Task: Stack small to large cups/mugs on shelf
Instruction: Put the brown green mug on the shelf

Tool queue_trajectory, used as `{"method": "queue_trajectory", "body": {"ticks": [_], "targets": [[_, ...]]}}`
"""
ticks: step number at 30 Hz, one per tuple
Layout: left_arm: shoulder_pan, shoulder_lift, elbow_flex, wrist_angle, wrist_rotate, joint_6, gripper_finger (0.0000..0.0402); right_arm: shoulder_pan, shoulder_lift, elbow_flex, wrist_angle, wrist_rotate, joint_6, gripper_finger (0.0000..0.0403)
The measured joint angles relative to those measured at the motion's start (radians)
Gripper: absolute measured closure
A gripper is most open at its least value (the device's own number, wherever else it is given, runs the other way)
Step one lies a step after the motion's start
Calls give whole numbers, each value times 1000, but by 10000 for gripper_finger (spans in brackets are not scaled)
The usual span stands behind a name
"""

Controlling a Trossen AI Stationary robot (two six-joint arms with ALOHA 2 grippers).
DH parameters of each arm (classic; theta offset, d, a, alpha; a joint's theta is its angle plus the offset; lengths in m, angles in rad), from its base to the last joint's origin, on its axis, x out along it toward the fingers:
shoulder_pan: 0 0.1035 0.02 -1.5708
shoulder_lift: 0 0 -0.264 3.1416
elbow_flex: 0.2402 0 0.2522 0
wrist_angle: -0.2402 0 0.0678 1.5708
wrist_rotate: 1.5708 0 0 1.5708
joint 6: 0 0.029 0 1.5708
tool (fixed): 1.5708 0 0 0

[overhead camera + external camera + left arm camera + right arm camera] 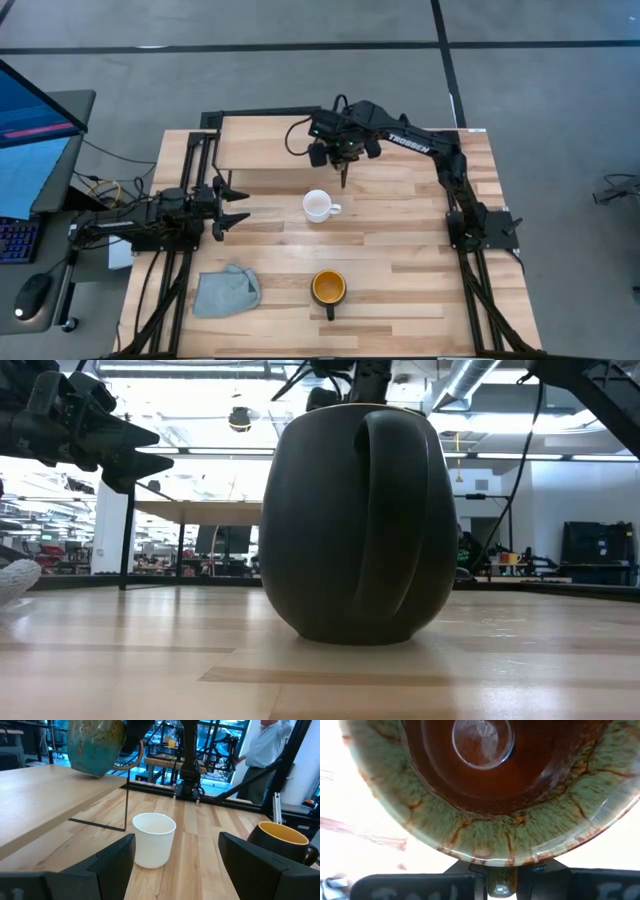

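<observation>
My right gripper [343, 152] is over the near right corner of the light-wood shelf [260, 145], shut on the olive-tan mug with the brown inside [95, 745]. The small white mug [318, 205] stands on its base on the tabletop near the shelf. The dark mug with the orange-yellow inside [328, 288] stands near the table's front edge and fills the low view [350, 520]. My left gripper [240, 208] is open and empty at the table's left, pointing toward the white mug [153, 840]. My right gripper pinches the olive-tan mug's handle [501, 881] between its two fingers, coming from above and pointing down. The mug's mouth faces up at the wrist camera, and its rim [490, 852] lies just ahead of the fingers. The mug hangs slightly tilted at the shelf's corner; whether its base touches the board I cannot tell.
A grey-blue cloth [226, 290] lies at the near left of the tabletop. The shelf's thin black leg [126, 807] stands close to the white mug. A person [265, 745] stands beyond the table's right side. A desk with a monitor [30, 140] is left of the table.
</observation>
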Motion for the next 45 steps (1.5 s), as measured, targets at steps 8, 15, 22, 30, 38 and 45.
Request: {"method": "queue_trajectory", "body": {"ticks": [8, 15, 22, 30, 38, 45], "targets": [[0, 0, 0, 0, 5, 0, 125, 1, 0, 0, -2, -1, 1, 338], [0, 0, 0, 0, 5, 0, 125, 1, 0, 0, -2, -12, 27, 323], [0, 0, 0, 0, 5, 0, 125, 1, -1, 0, -5, -26, 27, 332], [0, 0, 0, 0, 5, 0, 125, 1, -2, 0, -5, -27, 27, 326], [0, 0, 0, 0, 5, 0, 125, 1, -2, 0, -4, -27, 37, 327], [0, 0, 0, 0, 5, 0, 125, 1, -2, 0, 34, -27, 28, 314]]}}
